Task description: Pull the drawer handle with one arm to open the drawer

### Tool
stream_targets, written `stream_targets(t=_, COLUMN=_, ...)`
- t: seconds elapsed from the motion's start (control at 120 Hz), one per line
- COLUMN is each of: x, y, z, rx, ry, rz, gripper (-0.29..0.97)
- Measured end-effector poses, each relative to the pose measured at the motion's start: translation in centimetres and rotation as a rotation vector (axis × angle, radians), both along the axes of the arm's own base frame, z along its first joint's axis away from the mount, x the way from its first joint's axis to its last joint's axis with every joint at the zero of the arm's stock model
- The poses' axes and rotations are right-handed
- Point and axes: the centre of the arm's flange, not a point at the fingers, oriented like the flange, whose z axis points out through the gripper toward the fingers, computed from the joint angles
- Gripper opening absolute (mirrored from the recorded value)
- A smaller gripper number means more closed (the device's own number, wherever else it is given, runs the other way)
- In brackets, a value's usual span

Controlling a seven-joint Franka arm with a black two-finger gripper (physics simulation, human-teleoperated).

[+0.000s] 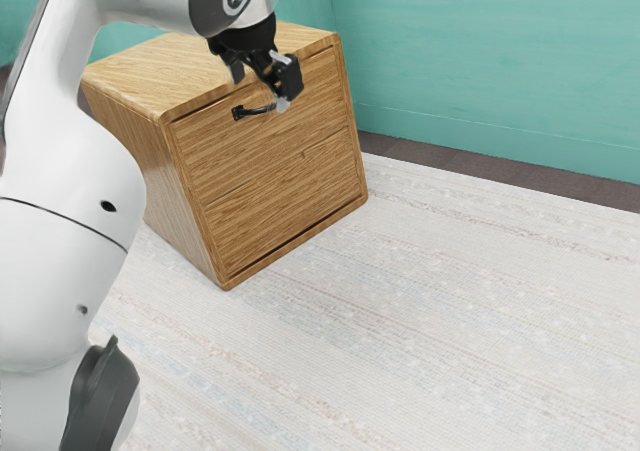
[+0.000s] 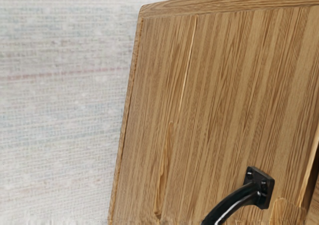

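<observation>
A wooden cabinet [image 1: 130, 71] stands on the pale carpet, its front turned toward the exterior view's right. The upper drawer front [image 1: 300, 101] lies flush with the cabinet and carries a black curved handle [image 1: 252, 111]. My black gripper [image 1: 285, 85] hangs just in front of the drawer, at the end of the handle nearer the exterior view's right. Its fingers stand apart, open, with nothing clamped between them. In the wrist view the handle [image 2: 234, 202] and its screwed mounting plate [image 2: 259, 185] sit close under my hand against the wood grain of the cabinet front [image 2: 209, 100].
A lower drawer front [image 1: 290, 196] sits beneath the upper one. Pale woven carpet [image 1: 450, 311] spreads out before the cabinet. A teal wall [image 1: 500, 51] with a teal skirting runs behind. My white arm [image 1: 60, 221] occupies the exterior view's left.
</observation>
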Motion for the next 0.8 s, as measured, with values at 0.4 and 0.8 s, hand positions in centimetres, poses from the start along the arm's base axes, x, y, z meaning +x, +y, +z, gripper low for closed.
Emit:
stream_targets(t=0.4, x=3.2, y=-2.7, z=-3.1, rx=-0.05, ry=-0.071, rz=0.038, gripper=0.59)
stream_targets(t=0.8, x=4.3, y=-0.9, z=-4.2, rx=-0.009, ry=-0.068, rz=-0.007, gripper=0.57)
